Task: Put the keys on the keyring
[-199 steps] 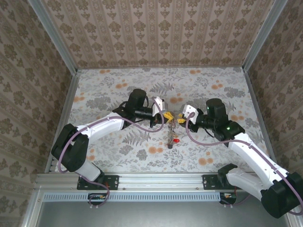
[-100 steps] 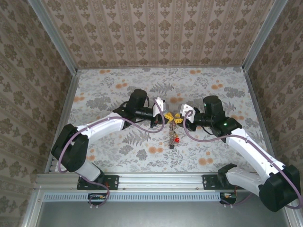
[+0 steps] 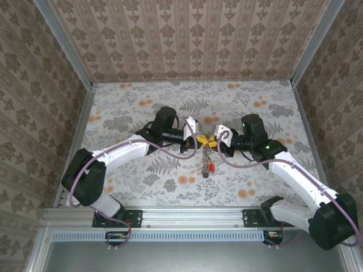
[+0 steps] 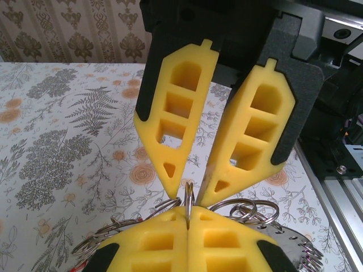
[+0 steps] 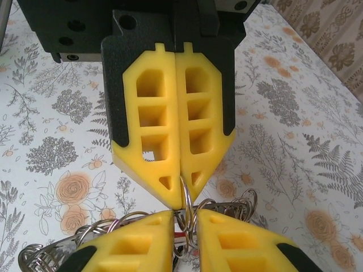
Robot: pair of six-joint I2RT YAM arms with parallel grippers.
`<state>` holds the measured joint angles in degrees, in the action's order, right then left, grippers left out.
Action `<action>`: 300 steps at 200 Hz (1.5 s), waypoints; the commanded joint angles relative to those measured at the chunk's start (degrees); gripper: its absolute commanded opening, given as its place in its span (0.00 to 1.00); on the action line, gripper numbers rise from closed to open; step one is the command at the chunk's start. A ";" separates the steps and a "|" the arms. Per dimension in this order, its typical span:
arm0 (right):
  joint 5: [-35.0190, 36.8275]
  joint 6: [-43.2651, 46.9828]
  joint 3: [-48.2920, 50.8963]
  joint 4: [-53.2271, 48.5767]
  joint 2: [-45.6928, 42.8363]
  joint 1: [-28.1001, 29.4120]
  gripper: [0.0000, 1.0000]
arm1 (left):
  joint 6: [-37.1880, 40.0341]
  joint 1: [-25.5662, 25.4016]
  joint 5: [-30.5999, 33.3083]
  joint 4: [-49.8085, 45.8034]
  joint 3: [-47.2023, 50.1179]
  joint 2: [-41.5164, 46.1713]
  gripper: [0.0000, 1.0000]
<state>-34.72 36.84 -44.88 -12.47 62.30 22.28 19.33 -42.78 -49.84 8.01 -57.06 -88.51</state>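
**Top view:** left gripper (image 3: 198,140) and right gripper (image 3: 214,142) meet tip to tip at the middle of the table (image 3: 130,102). The keys (image 3: 209,165) show just nearward of them.

**Left wrist:** left gripper clamped shut on a thin wire ring (image 4: 189,191) standing edge-on, with the toothed keyring (image 4: 303,252) beneath.

**Right wrist:** right gripper narrowly parted, straddling that ring, which lies directly ahead.

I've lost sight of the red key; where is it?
Top view: the red key shows mid-table, just nearer than where the left gripper and right gripper meet.
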 commanded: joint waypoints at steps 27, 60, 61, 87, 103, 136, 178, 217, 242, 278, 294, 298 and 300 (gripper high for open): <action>-0.47 -0.37 -1.67 0.25 0.19 -0.12 0.09 | 1.93 -0.55 -2.40 -0.18 -2.45 2.12 0.00; -0.50 0.88 -3.16 -3.05 -0.12 -0.09 0.01 | 4.74 -0.85 0.50 -4.59 -3.43 2.16 0.16; -0.42 0.92 -3.22 -3.11 -0.14 -0.11 0.01 | 4.96 -0.87 0.65 -4.94 -3.46 2.14 0.17; 1.83 2.67 -4.40 -6.08 -0.08 0.54 0.02 | 10.94 -2.42 5.86 -12.51 -5.70 2.16 0.22; 3.10 3.56 -5.00 -7.37 0.18 1.21 0.02 | 13.09 -3.08 7.82 -14.88 -6.51 1.98 0.22; 3.69 3.77 -5.28 -7.51 0.10 1.98 0.02 | 15.28 -3.58 9.39 -18.53 -8.28 0.90 0.22; 3.60 3.25 -5.10 -6.44 0.45 2.33 0.02 | 15.18 -4.19 9.01 -18.73 -9.37 0.05 0.14; 3.79 2.89 -4.71 -5.42 -0.03 2.36 0.03 | 14.14 -4.24 8.05 -17.64 -9.07 0.09 0.00; 5.23 2.01 -2.93 -3.56 -0.43 1.95 0.11 | 10.05 -2.86 4.53 -11.75 -6.98 1.04 0.00; -3.91 -4.07 0.35 1.78 1.57 -0.49 0.16 | 2.14 -0.75 -3.51 -0.91 -4.17 1.99 0.00; -4.76 -5.77 1.81 4.93 2.03 -0.61 0.17 | 0.29 -0.36 -5.14 1.78 -3.59 2.10 0.00; -4.62 -6.17 2.18 5.71 2.03 -0.70 0.17 | -0.14 -0.20 -5.24 2.46 -3.36 2.15 0.00; -4.62 -6.28 2.41 6.08 2.03 -0.74 0.17 | -0.43 -0.19 -5.30 2.80 -3.22 2.12 0.00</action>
<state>-35.07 34.65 -44.99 -12.71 63.51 21.98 24.49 -43.48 -47.83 0.99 -60.88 -88.25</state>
